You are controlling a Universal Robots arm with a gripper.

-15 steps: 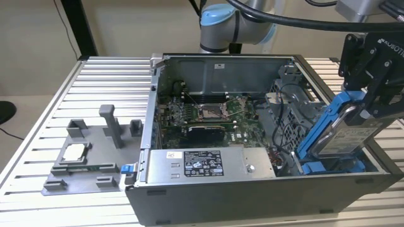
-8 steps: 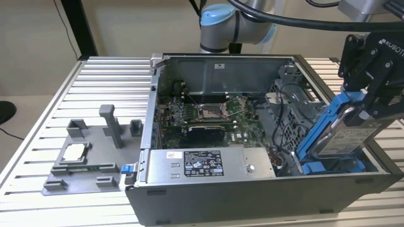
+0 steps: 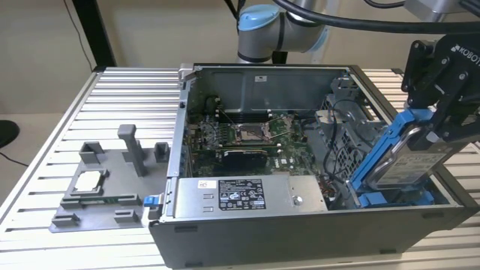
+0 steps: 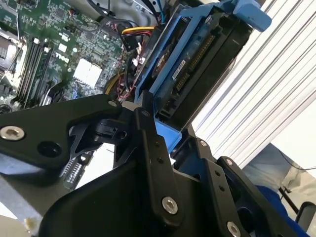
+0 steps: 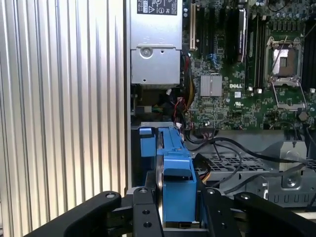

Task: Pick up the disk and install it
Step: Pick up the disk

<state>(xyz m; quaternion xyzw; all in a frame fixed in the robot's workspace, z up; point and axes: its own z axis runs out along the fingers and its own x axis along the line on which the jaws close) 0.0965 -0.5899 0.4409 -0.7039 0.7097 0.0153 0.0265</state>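
Observation:
The disk, silver-grey in a blue plastic frame, stands steeply tilted at the exterior view's right. Its lower end reaches down into the open computer case, near the case's front right corner. My black gripper is shut on the disk's upper end, a finger on each flat side. In both wrist views the blue frame is clamped between the fingers, which shows the disk edge-on in the second wrist view and the disk pointing into the drive bay in the first wrist view.
Inside the case lie the motherboard, a long grey metal box with stickers, and loose cables by the bay. A grey fixture carrying a small square chip sits on the ribbed aluminium table at the exterior view's left.

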